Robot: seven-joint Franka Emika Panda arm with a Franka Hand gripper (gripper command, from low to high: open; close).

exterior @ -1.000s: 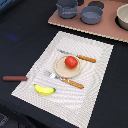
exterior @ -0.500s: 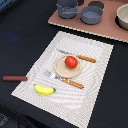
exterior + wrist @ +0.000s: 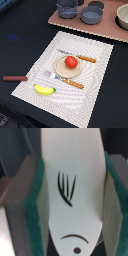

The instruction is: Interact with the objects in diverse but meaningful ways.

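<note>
The gripper (image 3: 70, 203) is closed on the white fish (image 3: 72, 173), whose flat body sits between the two green pads (image 3: 34, 213), both touching it. In the exterior view, neither arm nor fish shows. At centre frame a red tomato (image 3: 71, 62) rests on a small plate (image 3: 60, 69) on the striped mat (image 3: 95, 85). A fork (image 3: 64, 80) and what looks like a knife (image 3: 77, 56) flank the plate. The banana (image 3: 44, 90) lies at lower left, and two grey pans (image 3: 82, 12) stand along the top.
</note>
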